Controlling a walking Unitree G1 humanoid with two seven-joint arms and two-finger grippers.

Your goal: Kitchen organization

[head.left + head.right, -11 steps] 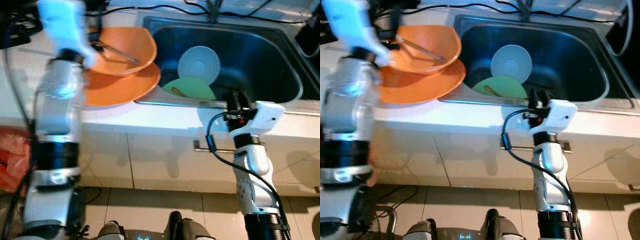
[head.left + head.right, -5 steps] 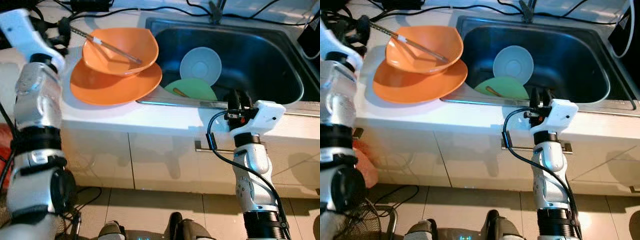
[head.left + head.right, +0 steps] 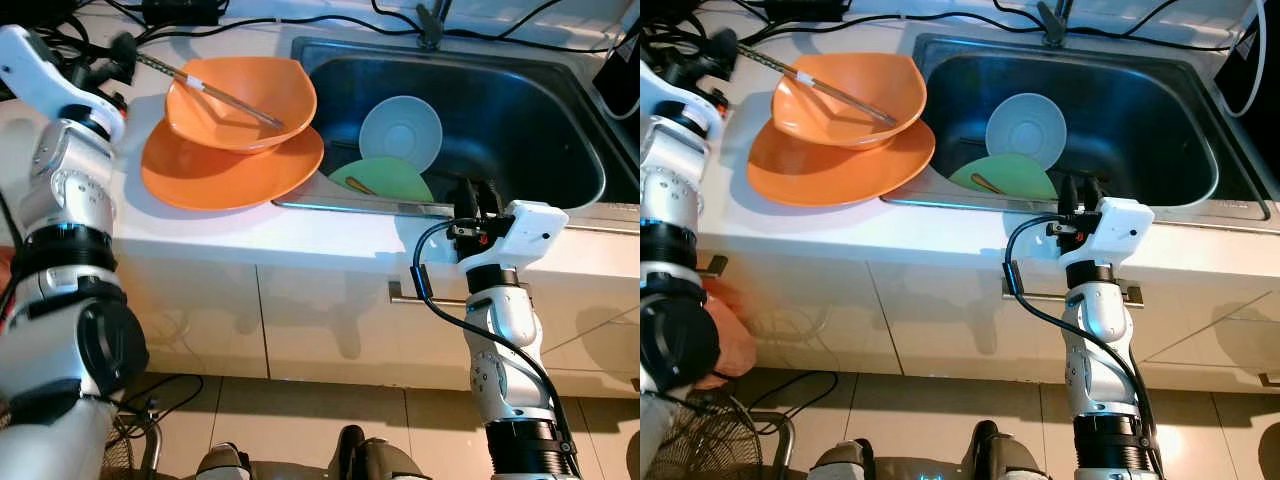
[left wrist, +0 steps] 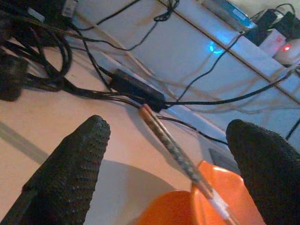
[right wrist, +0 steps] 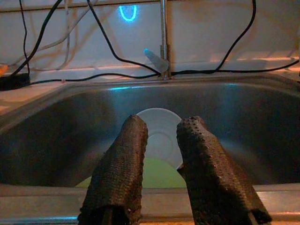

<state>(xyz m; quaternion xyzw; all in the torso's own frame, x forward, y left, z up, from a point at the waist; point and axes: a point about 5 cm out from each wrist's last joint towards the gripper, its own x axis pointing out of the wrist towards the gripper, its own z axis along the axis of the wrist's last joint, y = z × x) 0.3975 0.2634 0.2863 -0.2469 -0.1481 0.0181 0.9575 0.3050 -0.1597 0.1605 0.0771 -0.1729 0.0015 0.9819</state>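
Our left gripper [image 4: 164,150] sits spread wide at the far left of the white countertop [image 3: 330,235], with the thin chopsticks poking toward it from the orange bowl [image 3: 245,100] stacked on the orange plate [image 3: 230,165]. Our right gripper [image 5: 159,136] hangs at the steel sink's [image 3: 560,110] near rim, fingers a small gap apart, gripping nothing. A pale blue bowl [image 3: 400,130] and green plate [image 3: 385,178] lie inside.
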